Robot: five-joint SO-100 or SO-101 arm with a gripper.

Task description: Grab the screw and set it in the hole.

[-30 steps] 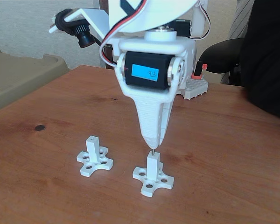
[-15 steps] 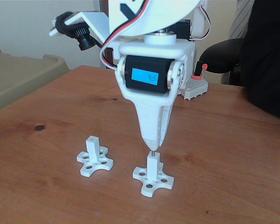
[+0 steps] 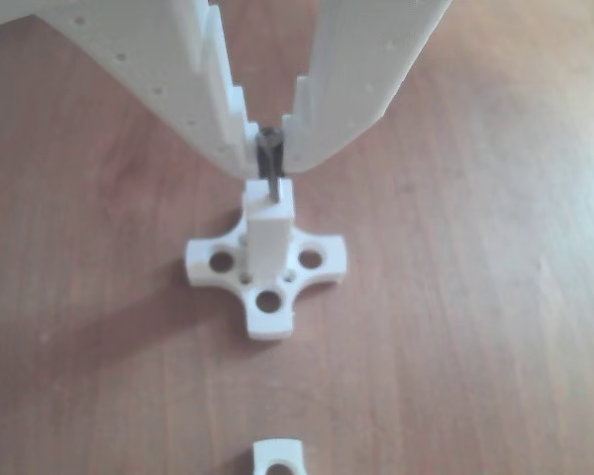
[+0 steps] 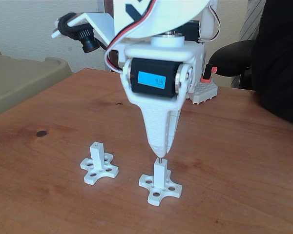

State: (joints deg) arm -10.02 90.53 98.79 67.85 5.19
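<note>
Two claw (image 3: 268, 148) fingers pinch the screw (image 3: 269, 163) upright, its tip at the post's hole (image 3: 274, 201).

Worktop (image 4: 244, 161): reddish-brown wood, visible grain, dark knot, low satin sheen. Tool (image 3: 270, 158): white plastic, matt, with stepped ridges along the finger edges and small pinholes on the flat faces. Screw (image 3: 269, 163): dark grey metal, dull gloss. Post (image 3: 268, 237) and cross base: white matt plastic, smooth faces. Second post (image 4: 98, 163): same white plastic.
</note>
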